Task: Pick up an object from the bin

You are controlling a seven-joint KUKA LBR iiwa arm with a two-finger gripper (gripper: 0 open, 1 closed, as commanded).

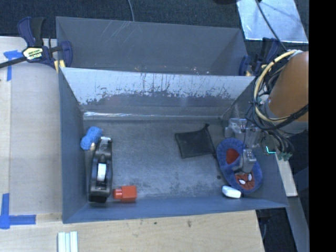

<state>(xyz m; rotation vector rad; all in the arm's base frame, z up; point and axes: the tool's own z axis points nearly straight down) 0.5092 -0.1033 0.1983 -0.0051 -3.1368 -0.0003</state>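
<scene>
Camera view from above: whether the jaws are wide or narrow cannot be told, since the gripper [246, 164] tip sits low over a slipper [228, 159] and is hard to separate from it. The slipper lies in the lower right corner of the bin [157, 88]. It is blue outside and red inside, with a red spider-mask face at its lower end, and the gripper partly covers it. A white object [231, 192] touches its lower edge. A dark flat piece [193, 143] lies just left. Far left are a tape dispenser [101, 169], a blue lump [90, 137] and a red block [125, 193]
</scene>
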